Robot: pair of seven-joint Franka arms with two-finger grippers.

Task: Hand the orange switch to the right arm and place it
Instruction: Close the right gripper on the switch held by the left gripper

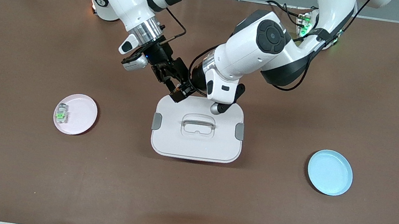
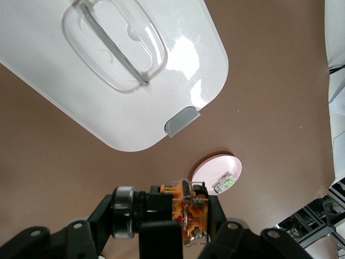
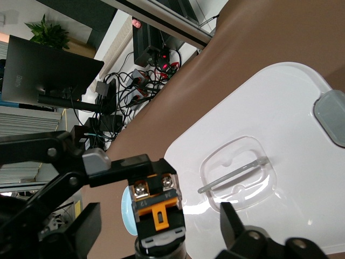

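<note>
Both tools meet at the orange switch [image 1: 178, 92], lying lengthwise between them.

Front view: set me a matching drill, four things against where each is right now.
Things:
1. orange switch
2. green switch
3. blue plate
4. white box

Places:
A. on the pink plate
B. mid-table, between the plates
C. toward the right arm's side
D. in the left gripper, jaws gripping it, over the box's edge; right gripper open around it

Pairs: 1-D, 2-A, 3-C, 4-B
</note>
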